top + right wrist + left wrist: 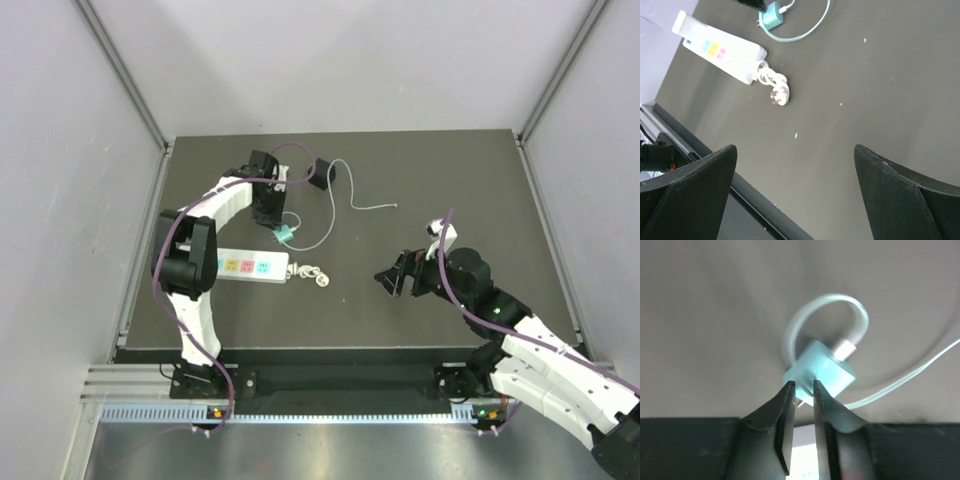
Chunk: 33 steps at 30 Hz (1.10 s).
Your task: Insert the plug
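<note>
The left gripper [802, 388] has its jaws drawn to a thin slit at the edge of a teal adapter [824, 371], just beyond the power strip [245, 267]; a firm pinch cannot be confirmed. The plug [322, 172] lies about midway to the desk's [470, 170] far edge. The right gripper [392, 282] hangs wide open toward the near right.

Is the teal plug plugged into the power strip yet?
Out: the teal plug lies apart from the power strip.
</note>
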Each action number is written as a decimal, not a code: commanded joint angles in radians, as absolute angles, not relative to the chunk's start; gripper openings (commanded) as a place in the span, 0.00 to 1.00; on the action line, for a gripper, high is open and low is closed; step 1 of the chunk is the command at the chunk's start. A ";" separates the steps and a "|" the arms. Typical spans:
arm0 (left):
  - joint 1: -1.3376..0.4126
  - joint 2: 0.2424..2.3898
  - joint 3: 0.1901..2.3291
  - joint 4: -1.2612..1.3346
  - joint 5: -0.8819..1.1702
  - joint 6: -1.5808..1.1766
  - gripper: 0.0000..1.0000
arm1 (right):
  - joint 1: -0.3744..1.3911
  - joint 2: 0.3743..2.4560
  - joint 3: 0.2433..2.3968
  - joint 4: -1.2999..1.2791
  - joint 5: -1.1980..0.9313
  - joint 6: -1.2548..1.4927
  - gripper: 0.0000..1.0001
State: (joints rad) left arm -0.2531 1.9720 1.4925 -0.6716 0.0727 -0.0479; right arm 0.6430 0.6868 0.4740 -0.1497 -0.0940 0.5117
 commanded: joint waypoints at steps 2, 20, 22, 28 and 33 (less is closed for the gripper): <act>-0.288 1.942 1.493 -0.637 0.236 -0.118 0.24 | 0.641 0.692 0.466 -0.118 -0.078 0.528 1.00; -0.220 1.614 1.450 -0.609 0.224 -0.284 0.44 | 0.715 1.258 0.832 0.018 0.072 0.465 0.95; -0.183 1.530 1.355 -0.527 0.252 -0.371 0.44 | 0.750 1.360 0.902 0.005 0.086 0.453 0.94; -0.083 1.295 1.036 -0.313 0.193 -0.522 0.51 | 0.830 1.623 1.139 -0.024 0.144 0.538 0.93; -0.081 1.221 0.973 -0.304 0.276 -0.496 0.50 | 0.828 1.825 1.319 -0.054 0.175 0.643 0.86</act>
State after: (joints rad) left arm -0.0769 1.2583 0.9787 -0.4099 0.2287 -0.4820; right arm 0.8249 1.7447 1.2274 -0.0353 0.1200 0.5682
